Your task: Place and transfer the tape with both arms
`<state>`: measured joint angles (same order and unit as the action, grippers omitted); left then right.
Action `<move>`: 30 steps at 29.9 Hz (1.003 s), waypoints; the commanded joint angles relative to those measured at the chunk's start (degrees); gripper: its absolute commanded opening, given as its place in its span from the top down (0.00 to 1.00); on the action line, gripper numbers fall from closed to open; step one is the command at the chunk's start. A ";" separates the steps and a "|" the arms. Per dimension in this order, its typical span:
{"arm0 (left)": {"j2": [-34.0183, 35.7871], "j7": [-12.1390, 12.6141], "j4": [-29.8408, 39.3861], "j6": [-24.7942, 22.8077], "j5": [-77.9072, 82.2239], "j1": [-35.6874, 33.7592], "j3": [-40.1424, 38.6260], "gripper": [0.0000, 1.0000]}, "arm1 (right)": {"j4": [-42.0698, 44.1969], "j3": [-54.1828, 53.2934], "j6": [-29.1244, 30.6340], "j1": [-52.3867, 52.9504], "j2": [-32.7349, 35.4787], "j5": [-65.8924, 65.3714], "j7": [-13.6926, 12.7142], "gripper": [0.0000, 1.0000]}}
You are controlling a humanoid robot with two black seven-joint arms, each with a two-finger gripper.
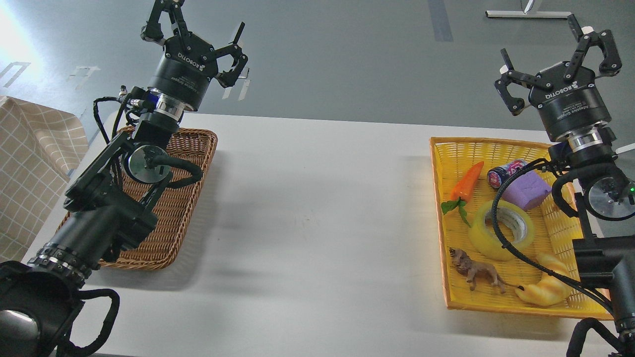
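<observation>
The tape (502,230), a translucent yellow roll with a grey-white core, lies in the yellow basket (439,198) at the right of the table, partly crossed by a black cable. My right gripper (558,59) is open and empty, raised high above the basket's far end. My left gripper (196,37) is open and empty, raised above the far end of the brown wicker basket (193,198) at the left.
The yellow basket also holds a toy carrot (466,182), a small can (506,173), a purple block (532,191), a toy lion (475,271) and a croissant toy (543,290). A checked cloth (30,168) hangs at the far left. The white table (317,208) lies between the baskets.
</observation>
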<state>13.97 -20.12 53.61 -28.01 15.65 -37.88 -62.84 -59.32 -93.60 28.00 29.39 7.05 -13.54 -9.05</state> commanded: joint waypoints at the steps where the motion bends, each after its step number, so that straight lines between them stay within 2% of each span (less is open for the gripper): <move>1: -0.08 0.00 0.09 0.01 0.00 0.00 0.08 0.02 | 0.00 0.00 0.00 -0.03 0.16 0.00 0.00 0.00; 30: 0.00 -0.27 0.09 0.01 0.00 0.00 -0.44 0.02 | 0.00 0.09 0.00 -0.03 0.33 0.00 0.00 0.00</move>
<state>13.89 -20.38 53.70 -28.00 15.65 -37.87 -63.26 -59.33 -93.53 28.00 29.30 7.26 -13.54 -9.05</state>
